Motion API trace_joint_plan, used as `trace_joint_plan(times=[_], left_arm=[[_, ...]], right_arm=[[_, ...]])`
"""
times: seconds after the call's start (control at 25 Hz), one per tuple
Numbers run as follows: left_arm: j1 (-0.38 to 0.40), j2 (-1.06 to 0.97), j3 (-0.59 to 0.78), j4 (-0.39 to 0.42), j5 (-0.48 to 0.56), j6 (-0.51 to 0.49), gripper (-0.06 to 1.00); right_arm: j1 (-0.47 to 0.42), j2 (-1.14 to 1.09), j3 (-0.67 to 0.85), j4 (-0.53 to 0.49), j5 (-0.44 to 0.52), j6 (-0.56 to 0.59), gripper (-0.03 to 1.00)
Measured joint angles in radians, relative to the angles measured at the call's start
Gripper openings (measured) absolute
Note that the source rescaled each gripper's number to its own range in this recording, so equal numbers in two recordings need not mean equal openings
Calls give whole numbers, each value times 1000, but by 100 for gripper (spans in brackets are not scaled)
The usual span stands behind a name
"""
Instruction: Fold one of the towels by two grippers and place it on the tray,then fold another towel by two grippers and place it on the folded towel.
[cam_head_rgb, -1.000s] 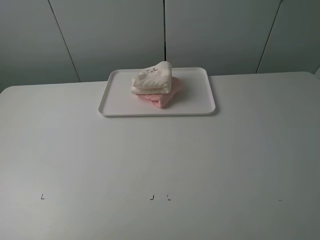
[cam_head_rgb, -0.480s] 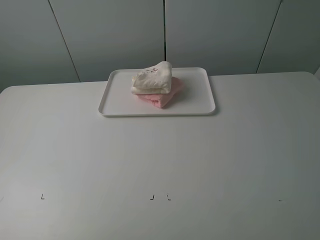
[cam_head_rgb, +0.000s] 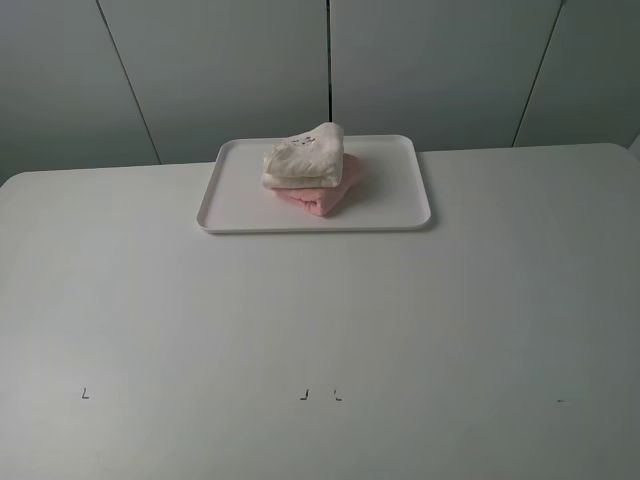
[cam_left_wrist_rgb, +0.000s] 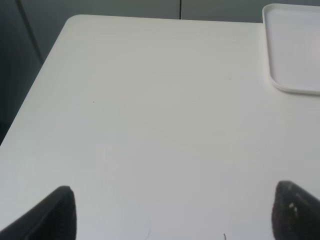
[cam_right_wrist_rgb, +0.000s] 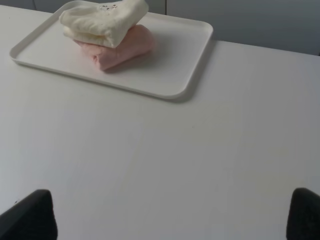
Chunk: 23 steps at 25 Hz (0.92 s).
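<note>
A white table (cam_head_rgb: 320, 330) fills the room's middle, seen from a high camera. Neither arm shows in that view.

On the left, the left gripper (cam_left_wrist_rgb: 172, 212) hangs over bare table near its left edge. Only its two dark fingertips (cam_left_wrist_rgb: 57, 212) show, set wide apart with nothing between them. One corner of the tray (cam_left_wrist_rgb: 292, 55) sits ahead of it.

At the far middle of the table lies the white tray (cam_head_rgb: 225, 195). On it rests a folded pink towel (cam_head_rgb: 325, 195), with a folded cream towel (cam_head_rgb: 305, 160) stacked on top. The cream one leans a little toward the tray's left, with a raised corner at its back. The pile stands near the tray's centre, clear of the rim.

On the right, the right gripper (cam_right_wrist_rgb: 172, 215) is also spread wide and empty, its fingertips (cam_right_wrist_rgb: 30, 215) well back from the tray.

Both towels appear folded and stacked, so the task looks done. What remains, as I judge it, is only to keep both arms back and low over bare table. Any further move should steer clear of the tray, since a nudge could tip the leaning cream towel.

Small dark marks (cam_head_rgb: 305, 395) dot the table's near edge. Grey wall panels (cam_head_rgb: 220, 70) stand behind. Nothing blocks either arm.
</note>
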Motion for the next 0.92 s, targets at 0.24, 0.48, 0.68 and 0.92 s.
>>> trace_joint_plan(times=[0.24, 0.48, 0.68, 0.92], left_arm=[[0, 0, 0, 0, 0, 2, 100], [0, 0, 0, 0, 0, 2, 100], [0, 0, 0, 0, 0, 2, 100], [0, 0, 0, 0, 0, 2, 100]], right_arm=[[0, 0, 0, 0, 0, 0, 100], [0, 0, 0, 0, 0, 0, 100], [0, 0, 0, 0, 0, 0, 100], [0, 0, 0, 0, 0, 0, 100]])
